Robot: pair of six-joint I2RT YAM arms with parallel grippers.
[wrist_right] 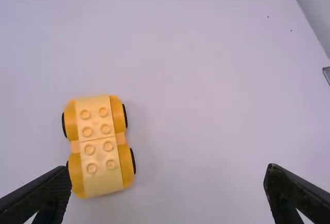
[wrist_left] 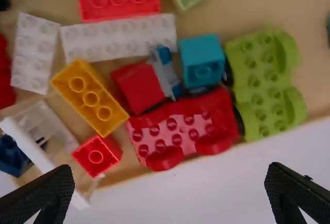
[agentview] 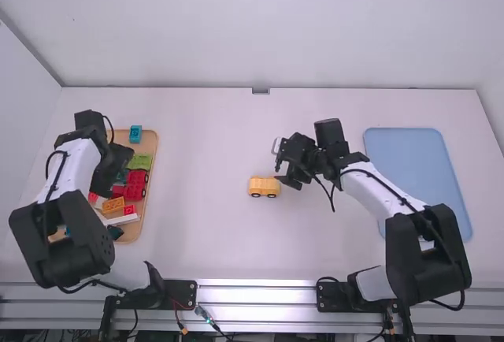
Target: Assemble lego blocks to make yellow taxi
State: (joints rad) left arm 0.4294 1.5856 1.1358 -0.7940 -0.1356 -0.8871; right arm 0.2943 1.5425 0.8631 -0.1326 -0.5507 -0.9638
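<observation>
Near the table's middle stands a yellow wheeled car base [agentview: 264,187], with studs on top; the right wrist view shows the same car base [wrist_right: 100,144] with nothing stacked on it. Just beyond and right of it is my right gripper [agentview: 279,162]; in its wrist view the right gripper [wrist_right: 169,170] is open and holds nothing. At the left, my left gripper [agentview: 115,170] hangs over the tray of blocks. Seen from its wrist, the left gripper [wrist_left: 170,170] is open and empty above an orange-yellow brick [wrist_left: 90,97] lying among other blocks.
The wooden tray [agentview: 152,153] holds a red wheeled base [wrist_left: 180,131], green pieces [wrist_left: 263,79], a teal brick [wrist_left: 201,61], white bricks [wrist_left: 118,38] and a white frame [wrist_left: 41,154]. A blue tray [agentview: 409,161] lies at the right.
</observation>
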